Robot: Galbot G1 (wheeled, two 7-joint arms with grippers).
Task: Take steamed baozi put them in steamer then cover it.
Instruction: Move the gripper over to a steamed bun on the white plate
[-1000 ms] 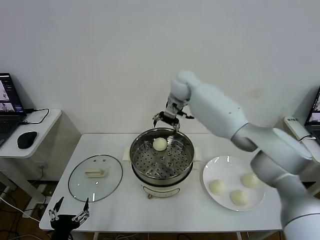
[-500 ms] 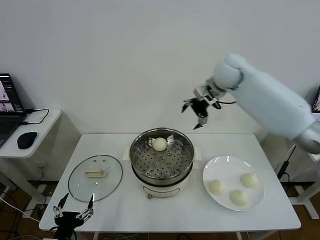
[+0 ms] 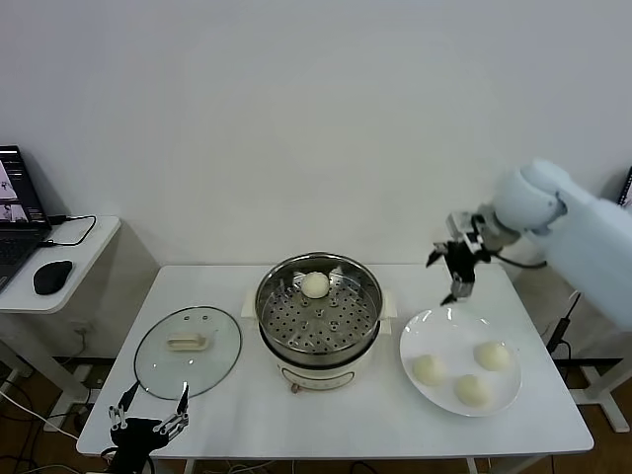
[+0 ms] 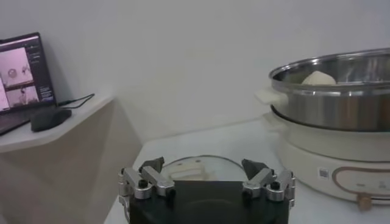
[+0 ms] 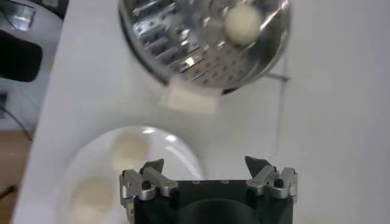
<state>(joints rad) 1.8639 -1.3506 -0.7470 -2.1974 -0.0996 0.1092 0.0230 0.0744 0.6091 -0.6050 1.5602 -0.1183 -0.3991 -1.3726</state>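
Your right tool (image 3: 456,269) hung released, empty, above rear rim of flat white plate (image 3: 425,336) holding three cream-white round dough buns (image 3: 429,369); fourth sat in shiny round steel steamer (image 3: 319,314). Risk: soft buns crowded, descent could squash neighbour. Left tool (image 3: 148,423) idled released off bench front edge.

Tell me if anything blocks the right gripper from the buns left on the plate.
Nothing visible does. The open right gripper hangs above the flat white plate, with only air between it and the three cream-white dough buns.
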